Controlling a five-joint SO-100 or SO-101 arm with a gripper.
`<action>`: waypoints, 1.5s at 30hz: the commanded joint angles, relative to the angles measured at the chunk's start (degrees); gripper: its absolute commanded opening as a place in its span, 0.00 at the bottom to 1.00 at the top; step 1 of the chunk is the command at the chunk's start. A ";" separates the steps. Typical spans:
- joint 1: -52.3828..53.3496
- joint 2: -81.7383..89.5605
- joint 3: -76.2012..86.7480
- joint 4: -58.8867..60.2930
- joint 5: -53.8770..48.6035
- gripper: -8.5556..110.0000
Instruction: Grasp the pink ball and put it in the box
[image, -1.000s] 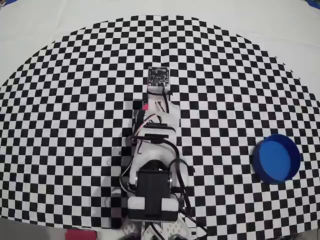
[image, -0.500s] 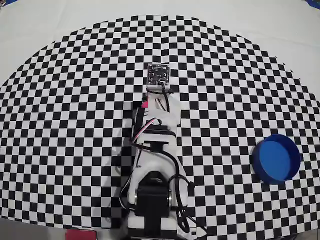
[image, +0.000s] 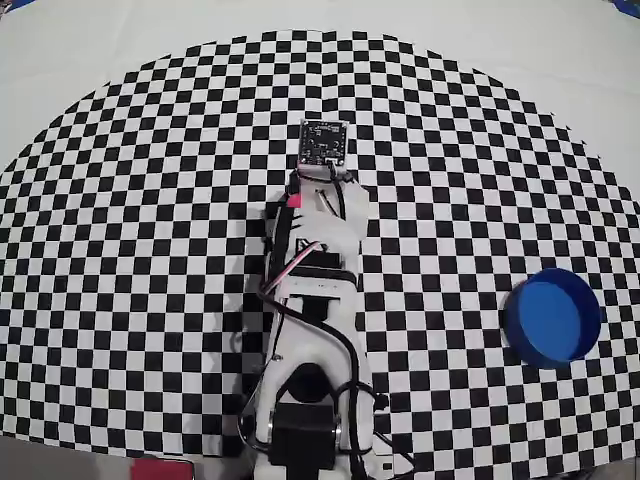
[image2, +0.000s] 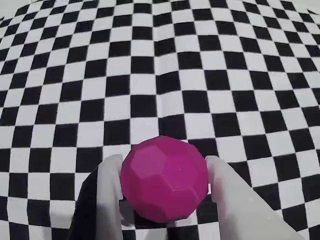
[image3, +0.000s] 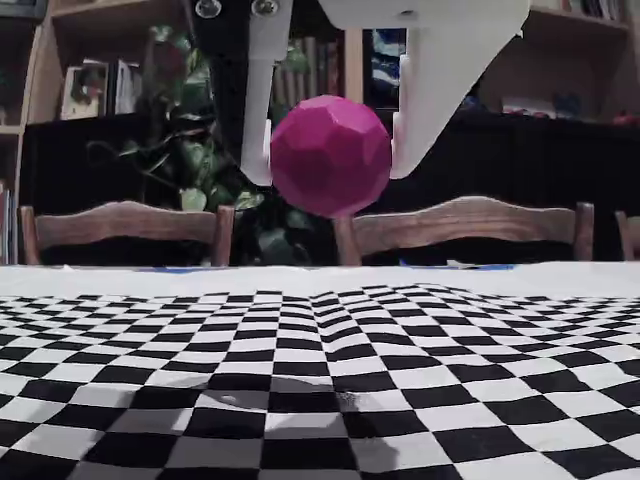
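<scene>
In the wrist view the gripper (image2: 165, 172) squeezes the pink ball (image2: 165, 177) between its two white fingers (image2: 110, 192). The fixed view shows the ball up in the air above the checkered cloth (image3: 320, 370). In the overhead view the blue box (image: 551, 317) sits far off at four o'clock from the arm (image: 312, 290).

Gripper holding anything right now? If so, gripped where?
Yes: the gripper holds the pink ball, one finger on each side at about mid-height, lifted clear of the checkered cloth.
</scene>
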 joint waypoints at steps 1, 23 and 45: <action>0.53 3.43 0.00 0.35 -0.44 0.07; 8.88 11.25 1.85 3.08 -0.44 0.07; 26.10 17.84 5.01 4.83 -0.18 0.07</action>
